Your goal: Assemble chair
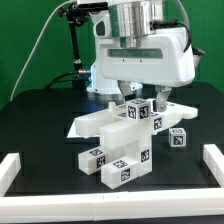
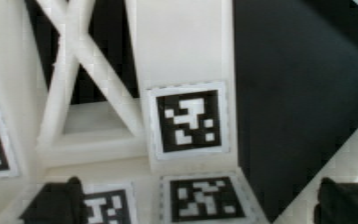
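Exterior: chair (image 1: 118,140) cluster mid-counter (image 1: 40,120). Loose cube (image 1: 177,138) just beside it at 3 o'clock. Claw (image 1: 143,100) at chair's 12 o'clock, straddling top block.
Wrist: tagged upright (image 2: 179,60) between fingertips (image 2: 60,200). Claw (image 2: 202,198) apart, gap each side.

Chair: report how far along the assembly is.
Done: several tagged white pieces look joined into one structure. In hand: nothing; the gripper hangs open over its top. Left: one small cube lies apart beside it, seemingly unattached.
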